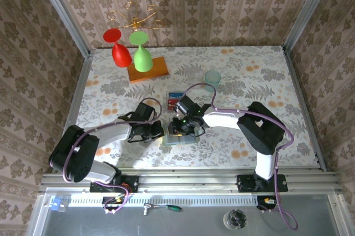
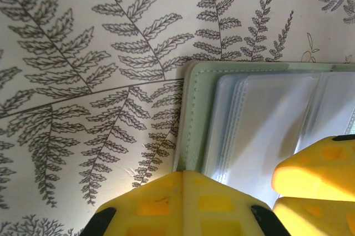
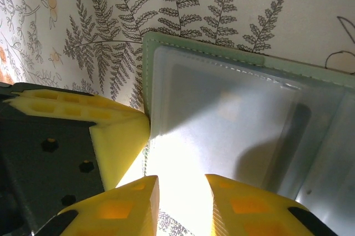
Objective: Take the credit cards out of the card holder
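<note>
Card holder [image 3: 222, 114] | left end effector [image 2: 183, 194] pressed together at edge | right end effector [image 3: 182, 191] spread above

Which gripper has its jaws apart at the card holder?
The right gripper: its jaws stand visibly apart over the card holder and its clear pocket. The left gripper is shut, its tip at the holder's green edge.

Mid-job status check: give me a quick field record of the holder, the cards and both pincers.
card holder: lying open on the table, clear pockets facing up
credit cards: small pile on the table, just beyond the holder
left pincer: shut, tip against the holder's edge
right pincer: jaws slightly apart over a pocket, nothing visibly held
</note>
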### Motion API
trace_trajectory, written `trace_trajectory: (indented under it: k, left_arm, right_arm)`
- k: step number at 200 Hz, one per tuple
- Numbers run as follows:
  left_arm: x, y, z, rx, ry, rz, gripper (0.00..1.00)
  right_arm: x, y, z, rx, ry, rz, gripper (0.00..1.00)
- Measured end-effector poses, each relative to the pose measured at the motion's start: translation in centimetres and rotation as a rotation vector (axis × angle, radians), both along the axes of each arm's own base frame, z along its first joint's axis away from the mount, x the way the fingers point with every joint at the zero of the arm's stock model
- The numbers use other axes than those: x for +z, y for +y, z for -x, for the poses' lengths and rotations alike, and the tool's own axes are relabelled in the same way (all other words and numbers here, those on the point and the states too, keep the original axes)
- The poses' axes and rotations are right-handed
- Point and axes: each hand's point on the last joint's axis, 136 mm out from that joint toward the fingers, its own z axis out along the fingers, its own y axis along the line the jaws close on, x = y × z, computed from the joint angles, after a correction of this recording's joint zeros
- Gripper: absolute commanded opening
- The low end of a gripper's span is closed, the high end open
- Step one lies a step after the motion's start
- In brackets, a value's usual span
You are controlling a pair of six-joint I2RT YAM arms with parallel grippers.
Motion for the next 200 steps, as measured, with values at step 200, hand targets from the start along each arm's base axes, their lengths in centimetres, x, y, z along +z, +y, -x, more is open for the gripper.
trace_trajectory:
  k: [200]
  left_arm:
    - [1.6,-0.3,-0.6,0.0,-0.039,0.022,0.1]
  right_arm:
    - [-1.1,-2.3,0.2,-0.045,-0.02,0.065,0.29]
